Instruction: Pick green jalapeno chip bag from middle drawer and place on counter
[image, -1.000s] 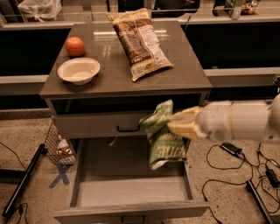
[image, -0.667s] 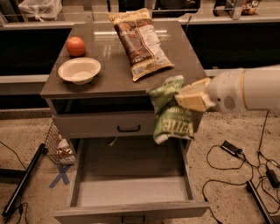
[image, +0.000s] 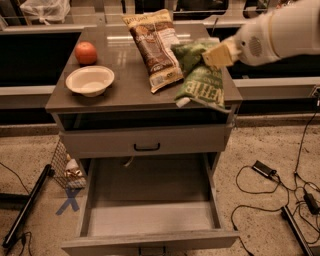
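My gripper is shut on the top of the green jalapeno chip bag and holds it hanging over the right edge of the counter. The bag's lower end is at about the height of the counter's front right edge. My white arm comes in from the upper right. The middle drawer stands pulled open below, and its light grey floor is bare.
A large brown-and-white chip bag lies on the counter just left of the green bag. A pale bowl and a red round fruit sit at the counter's left. The drawer front with a black handle is closed. Cables lie on the floor at right.
My gripper has lifted the green bag from in front of the drawers up and right to counter height, over the counter's right edge.
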